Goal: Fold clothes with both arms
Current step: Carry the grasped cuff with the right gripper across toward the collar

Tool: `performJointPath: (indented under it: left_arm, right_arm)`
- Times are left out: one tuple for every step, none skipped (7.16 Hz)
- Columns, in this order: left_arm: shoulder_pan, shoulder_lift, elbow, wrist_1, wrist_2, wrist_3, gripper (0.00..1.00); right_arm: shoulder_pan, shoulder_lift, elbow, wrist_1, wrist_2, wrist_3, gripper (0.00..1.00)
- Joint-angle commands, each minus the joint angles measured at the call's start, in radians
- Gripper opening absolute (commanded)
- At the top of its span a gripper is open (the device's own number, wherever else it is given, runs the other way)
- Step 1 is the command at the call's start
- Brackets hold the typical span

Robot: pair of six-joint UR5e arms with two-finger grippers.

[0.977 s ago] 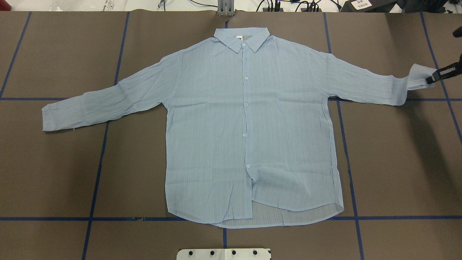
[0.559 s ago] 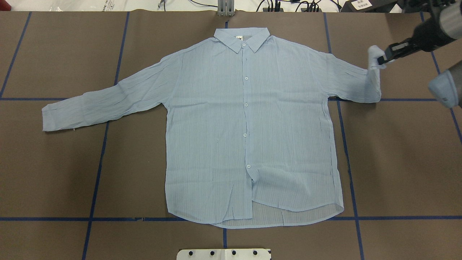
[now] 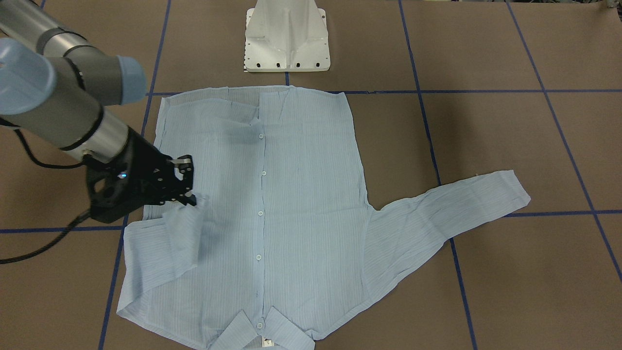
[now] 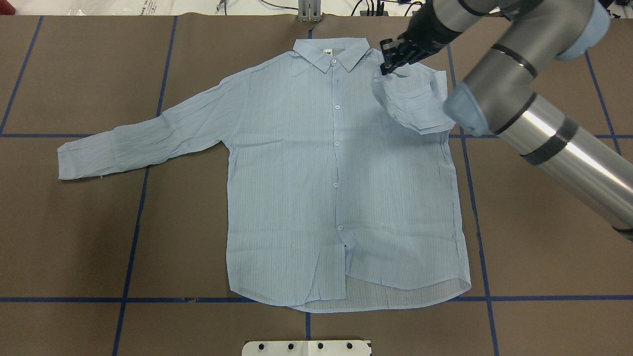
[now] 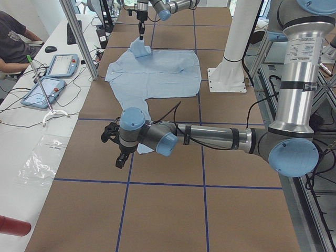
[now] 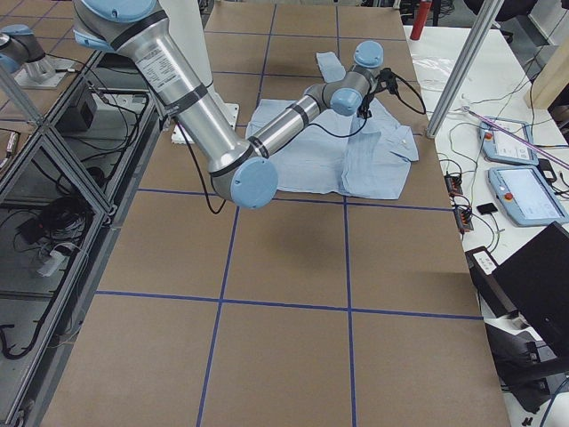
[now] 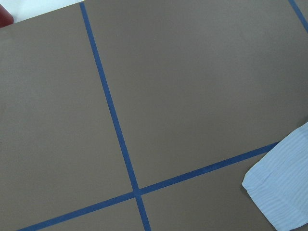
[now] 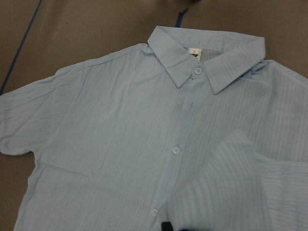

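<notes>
The light-blue striped shirt [image 4: 336, 198] lies flat and buttoned on the brown table, collar [image 4: 330, 52] at the far side. My right gripper [image 4: 387, 63] is shut on the right sleeve's cuff and holds it high above the right chest, so the sleeve [image 4: 415, 106] hangs doubled back over the body. The front-facing view shows the same grip, right gripper [image 3: 188, 195], sleeve [image 3: 175, 238]. The left sleeve [image 4: 138, 143] lies stretched out flat. My left gripper [image 5: 119, 152] hovers near that sleeve's cuff [image 7: 284, 192]; I cannot tell whether it is open or shut.
The white pedestal base [image 3: 286, 39] stands at the near table edge behind the hem. Blue tape lines [image 4: 131, 247] cross the brown cover. A bench with tablets [image 5: 60, 65] and a seated person [image 5: 13, 42] runs along the far side, with cables at the table edge.
My right gripper has carried the cuff from the table's far right edge up and left over the shirt, folding the right sleeve back onto the chest. The shirt's body and left sleeve have not moved.
</notes>
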Motion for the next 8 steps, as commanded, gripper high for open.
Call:
performJointPath:
  left_arm:
    - [0.000,-0.003,0.052,-0.061,0.000,-0.002,1.00]
    - [0.000,-0.003,0.052,-0.060,0.000,-0.004,1.00]
    - [0.000,-0.004,0.051,-0.060,0.000,-0.004,1.00]
    - [0.000,-0.006,0.049,-0.061,0.000,-0.005,1.00]
    - [0.000,-0.012,0.051,-0.060,0.000,-0.007,1.00]
    - [0.000,-0.020,0.049,-0.060,0.000,-0.007,1.00]
    - [0.005,-0.030,0.055,-0.061,0.000,-0.007,1.00]
    - [0.058,-0.053,0.054,-0.067,0.006,-0.115,1.00]
  right_arm:
    - [-0.103,0.195,-0.210,0.001,-0.135,0.050,0.00]
    - [-0.123,0.206,-0.238,0.002,-0.159,0.050,0.00]
    - [-0.146,0.247,-0.296,0.002,-0.190,0.050,0.00]
    - [-0.179,0.275,-0.345,0.005,-0.210,0.050,0.00]
    - [-0.239,0.304,-0.431,0.084,-0.269,0.050,0.99]
    - [-0.287,0.310,-0.485,0.173,-0.378,0.051,1.00]
    - [-0.287,0.330,-0.499,0.174,-0.380,0.053,1.00]
    - [-0.293,0.332,-0.491,0.174,-0.377,0.098,1.00]
